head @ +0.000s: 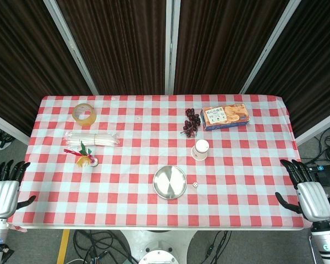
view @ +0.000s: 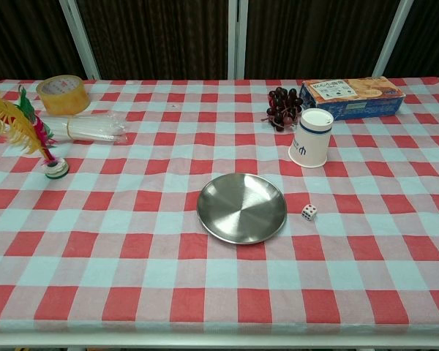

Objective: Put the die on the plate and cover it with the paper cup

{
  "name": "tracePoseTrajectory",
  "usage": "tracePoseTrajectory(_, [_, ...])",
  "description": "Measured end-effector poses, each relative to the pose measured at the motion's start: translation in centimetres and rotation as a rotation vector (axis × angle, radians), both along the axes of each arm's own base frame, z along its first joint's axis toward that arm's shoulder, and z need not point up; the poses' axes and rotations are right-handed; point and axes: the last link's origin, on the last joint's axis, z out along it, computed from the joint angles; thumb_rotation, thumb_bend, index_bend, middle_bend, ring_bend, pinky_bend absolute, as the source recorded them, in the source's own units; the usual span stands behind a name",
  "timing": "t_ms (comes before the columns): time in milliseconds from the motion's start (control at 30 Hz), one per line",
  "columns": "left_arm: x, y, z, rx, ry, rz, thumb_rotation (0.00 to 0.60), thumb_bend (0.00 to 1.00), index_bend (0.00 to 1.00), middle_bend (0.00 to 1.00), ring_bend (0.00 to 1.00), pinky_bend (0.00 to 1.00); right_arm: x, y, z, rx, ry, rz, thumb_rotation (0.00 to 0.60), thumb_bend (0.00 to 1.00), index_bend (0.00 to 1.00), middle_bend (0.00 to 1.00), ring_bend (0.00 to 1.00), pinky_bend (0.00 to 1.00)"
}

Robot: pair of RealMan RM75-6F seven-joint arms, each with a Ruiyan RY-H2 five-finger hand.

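From the head view, the bench [head: 253,165] under its red-and-white checked cloth carries everything the task needs near its front middle. The plate [head: 170,182], round and shiny metal, holds nothing. The die [head: 194,185] lies on the cloth just beside the plate's right edge, not touching it. The paper cup [head: 201,149] stands mouth-down behind the die, apart from both. The left robot hand [head: 4,190] hangs off the bench's left front corner and the right robot hand [head: 308,192] off the right front corner; both have fingers spread and hold nothing, well apart from the task's things. Further back lie a tape roll [head: 83,114], a bundle of straws [head: 93,139], a feathered shuttlecock [head: 85,157], a bunch of grapes [head: 191,122] and a biscuit box [head: 225,116].

From the chest view, neither robot hand shows. The die [view: 309,212] sits near the right rim of the plate [view: 241,208], whose shallow dish is bare. The die looks small, light and hard, with smooth faces likely to slip, so a pinch across two opposite faces seems best. The paper cup [view: 312,137], already inverted, looks light and thin-walled and would crush easily; a gentle grasp around its sides should do.
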Motion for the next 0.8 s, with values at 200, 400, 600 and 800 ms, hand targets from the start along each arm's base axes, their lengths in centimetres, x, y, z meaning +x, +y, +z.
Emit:
tracePoseTrajectory(200, [0.1, -0.1, 0.1, 0.0, -0.009, -0.007, 0.6, 0.0, 0.14, 0.13, 0.02, 0.02, 0.0, 0.1, -0.1, -0.001, 0.0, 0.001, 0.6, 0.22, 0.05, 0.11, 0.0, 0.0])
tracePoseTrajectory(400, [0.2, -0.1, 0.1, 0.002, -0.013, -0.012, 0.6, 0.0, 0.14, 0.13, 0.02, 0.02, 0.5, -0.5, -0.1, -0.005, 0.001, 0.022, 0.6, 0.22, 0.05, 0.19, 0.01, 0.02])
tracePoseTrajectory(600, [0.4, -0.1, 0.1, 0.003, -0.012, -0.027, 0.6, 0.0, 0.14, 0.13, 0.02, 0.02, 2.5, -2.2, -1.5, 0.019, 0.048, 0.09, 0.6, 0.21, 0.11, 0.46, 0.39, 0.43])
tracePoseTrajectory(800, [0.4, -0.2, 0.1, -0.001, -0.012, -0.028, 0.6, 0.0, 0.14, 0.13, 0.02, 0.02, 4.9, -4.5, -5.2, 0.159, 0.105, 0.13, 0.6, 0.17, 0.16, 0.68, 0.64, 0.69])
